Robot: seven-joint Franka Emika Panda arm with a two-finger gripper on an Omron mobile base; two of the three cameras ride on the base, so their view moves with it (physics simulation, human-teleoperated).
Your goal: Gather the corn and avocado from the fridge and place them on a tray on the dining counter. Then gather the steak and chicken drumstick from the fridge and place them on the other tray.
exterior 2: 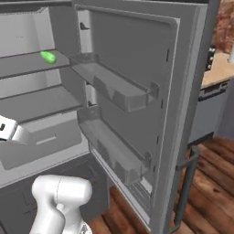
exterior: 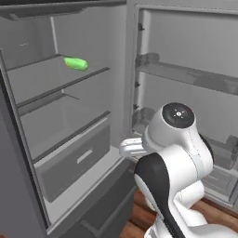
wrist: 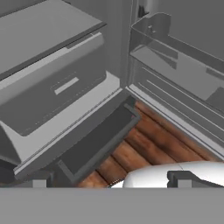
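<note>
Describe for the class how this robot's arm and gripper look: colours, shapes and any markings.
The arm is glossy white with rounded, bulbous segments and dark, near-black bands at the joints. One joint ends in a round black cap with small pale marks. The gripper has two small, dark, blocky fingertips.

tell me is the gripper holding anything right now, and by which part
Nothing is held. The gripper is open and empty, low in front of the open fridge.
</note>
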